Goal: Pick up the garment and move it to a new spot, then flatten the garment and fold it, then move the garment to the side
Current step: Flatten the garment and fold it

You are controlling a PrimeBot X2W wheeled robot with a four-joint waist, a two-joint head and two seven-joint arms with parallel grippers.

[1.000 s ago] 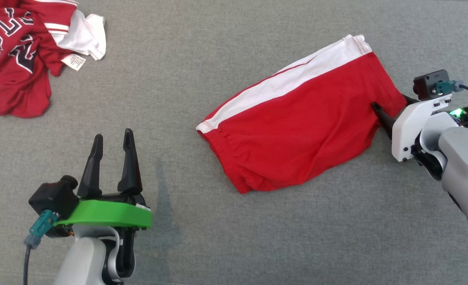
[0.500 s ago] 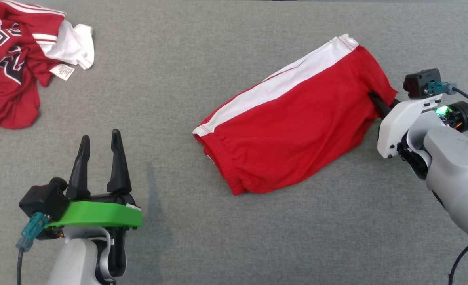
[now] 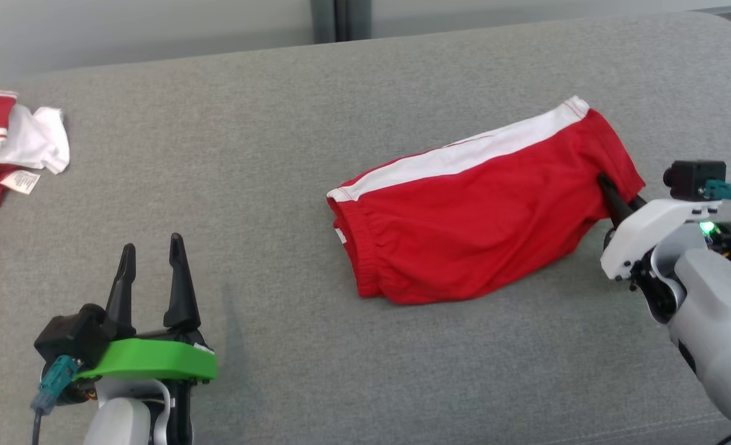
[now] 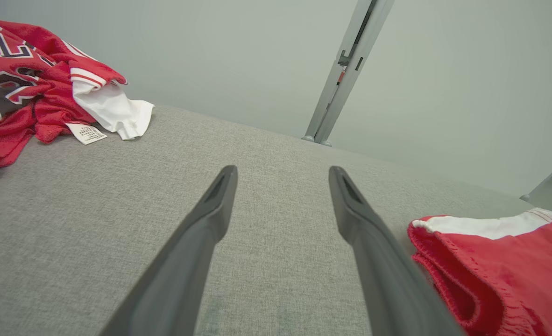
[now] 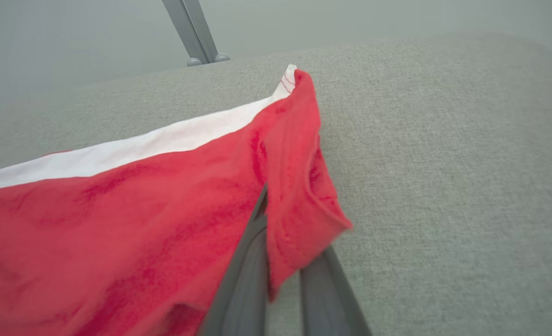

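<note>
The garment (image 3: pixel 477 204) is a pair of red shorts with a white side stripe, lying folded on the grey cushion, right of centre. My right gripper (image 3: pixel 610 185) is shut on the hem at its right end. In the right wrist view the red cloth (image 5: pixel 276 196) is pinched between the two dark fingers and its edge is lifted off the cushion. My left gripper (image 3: pixel 152 256) stands open at the lower left, nothing between its fingers. From the left wrist the shorts' waistband (image 4: pixel 491 261) sits to the right of the open fingers (image 4: pixel 280 196).
A crumpled red and white jersey (image 3: pixel 7 154) lies at the far left of the cushion, also seen as a jersey (image 4: pixel 38 88) with a white label. The cushion's back edge (image 3: pixel 341 46) meets a pale wall with a grey metal post (image 4: pixel 346 70). Bare grey cushion (image 3: pixel 266 185) spans the middle.
My right gripper has shut on the shorts' right hem and raised that end. The head camera has tilted up, bringing the wall into view. My left gripper stays open.
</note>
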